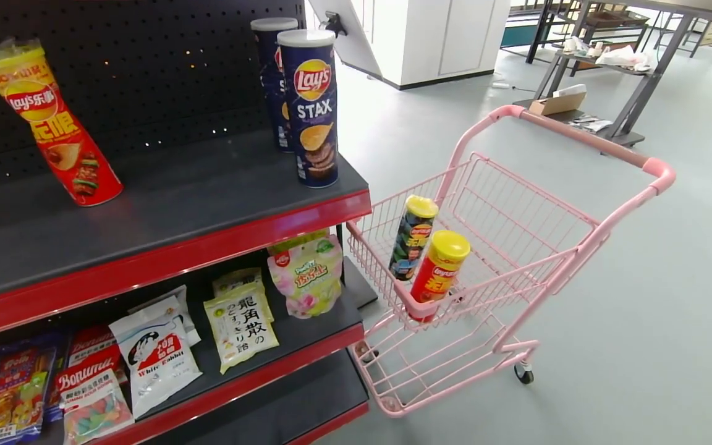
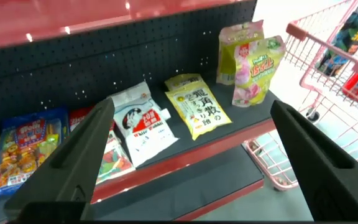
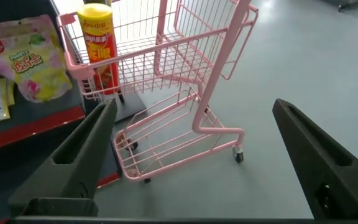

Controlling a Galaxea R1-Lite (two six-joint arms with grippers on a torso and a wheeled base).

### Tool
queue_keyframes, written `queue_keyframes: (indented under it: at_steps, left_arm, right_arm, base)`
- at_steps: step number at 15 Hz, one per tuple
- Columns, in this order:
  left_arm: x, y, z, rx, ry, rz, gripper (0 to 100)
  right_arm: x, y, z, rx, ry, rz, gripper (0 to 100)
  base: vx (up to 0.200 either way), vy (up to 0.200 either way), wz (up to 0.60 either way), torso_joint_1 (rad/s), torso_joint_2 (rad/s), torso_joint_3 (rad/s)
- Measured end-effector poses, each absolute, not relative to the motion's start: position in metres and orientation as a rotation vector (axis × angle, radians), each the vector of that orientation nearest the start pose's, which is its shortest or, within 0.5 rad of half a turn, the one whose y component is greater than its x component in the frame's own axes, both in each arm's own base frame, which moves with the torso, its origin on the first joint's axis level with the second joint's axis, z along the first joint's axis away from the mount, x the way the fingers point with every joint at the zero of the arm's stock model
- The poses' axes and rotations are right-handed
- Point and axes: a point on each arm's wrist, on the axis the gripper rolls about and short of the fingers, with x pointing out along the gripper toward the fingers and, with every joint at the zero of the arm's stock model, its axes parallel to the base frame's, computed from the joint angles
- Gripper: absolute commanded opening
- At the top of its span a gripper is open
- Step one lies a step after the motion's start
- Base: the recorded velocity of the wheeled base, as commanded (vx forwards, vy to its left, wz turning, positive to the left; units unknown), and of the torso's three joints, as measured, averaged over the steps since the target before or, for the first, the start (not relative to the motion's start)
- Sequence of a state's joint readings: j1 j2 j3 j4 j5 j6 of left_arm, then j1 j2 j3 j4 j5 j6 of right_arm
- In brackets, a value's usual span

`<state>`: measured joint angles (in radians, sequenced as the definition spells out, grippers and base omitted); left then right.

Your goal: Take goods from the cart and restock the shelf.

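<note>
Goods wait in cart [image 1: 584,137]; left gripper [image 2: 192,106] and right gripper [image 3: 194,104] both released.
The red can [image 1: 439,266] stands just beside the dark can [image 1: 413,238]; grabbing one could topple the other before it reaches the shelf [image 1: 207,185].

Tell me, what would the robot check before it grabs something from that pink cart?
1. Goods in pink cart: ok, red can and dark can stand upright.
2. Right gripper open, empty: ok.
3. Left gripper open, empty: ok.
4. Room on top shelf: ok, bare stretch between leaning red tube and blue tubes.
5. Cans reachable from here: cannot tell.
</note>
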<state>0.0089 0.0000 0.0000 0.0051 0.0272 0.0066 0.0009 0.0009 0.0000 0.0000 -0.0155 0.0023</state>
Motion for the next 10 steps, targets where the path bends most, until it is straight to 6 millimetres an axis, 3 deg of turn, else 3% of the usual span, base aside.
queue_keyframes:
  at_steps: [7,10]
  left_arm:
    - [-0.0228,0.0004,0.075,0.006,0.005,0.036,100]
    - [-0.0228,0.0004,0.075,0.007,0.004,0.036,100]
  right_arm:
    - [-0.0227,-0.0003,0.0755,0.003,0.001,-0.012,100]
    - [-0.0227,-0.0003,0.0755,-0.005,0.002,-0.007,100]
  base:
    - [0.0,0.0,0.0,-0.146,0.52,0.371]
    - [0.0,0.0,0.0,-0.046,0.19,0.141]
